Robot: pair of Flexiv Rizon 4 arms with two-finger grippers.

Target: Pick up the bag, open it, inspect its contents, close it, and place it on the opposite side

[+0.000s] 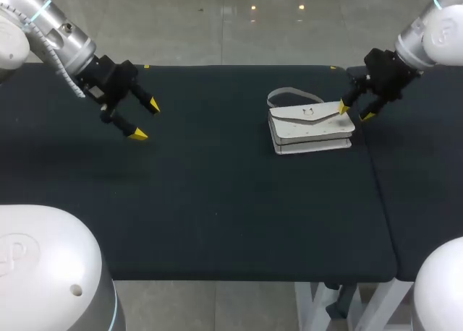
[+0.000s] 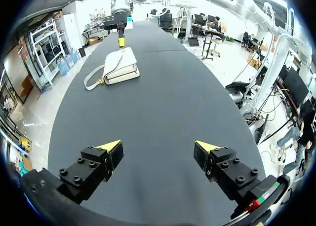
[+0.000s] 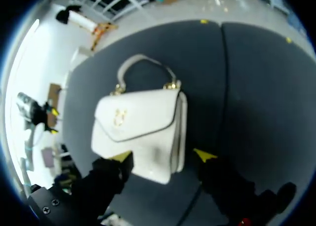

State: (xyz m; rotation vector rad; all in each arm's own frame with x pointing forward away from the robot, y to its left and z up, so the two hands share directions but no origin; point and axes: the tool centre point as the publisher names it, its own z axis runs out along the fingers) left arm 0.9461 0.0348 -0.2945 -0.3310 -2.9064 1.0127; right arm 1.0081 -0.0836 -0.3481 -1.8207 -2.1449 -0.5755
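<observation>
1. Tabletop [image 1: 217,201]: dark cloth surface, bare all round the bag. A seam runs just past the bag's right end, where a second dark surface [image 1: 427,186] adjoins. Nothing lies between the bag and either arm.

2. Bag [image 1: 311,129]: white, flap-fronted, lying flat with the flap upward. Its long axis runs left to right across the tabletop. Its handle side faces the far edge and its bottom edge faces the robot.

3. Left end effector [image 1: 145,119]: well apart from the bag, off its left end, above bare cloth. Its fingers are spread wide and hold nothing.

4. Right end effector [image 1: 355,112]: at the bag's right end, its fingers parted and gripping nothing. One yellow tip is over the flap's corner, the other just past the bag's end. Whether either tip touches cannot be told.

5. Handle [image 1: 289,96]: pale loop lying on the cloth on the bag's far side.

6. Clasp [image 3: 118,118]: small gold fitting at the flap's centre.

View notes: the right wrist view shows the gold handle rings and the bag's layered side. The left wrist view shows the right end effector standing beyond the bag. The head view shows both arms together.
</observation>
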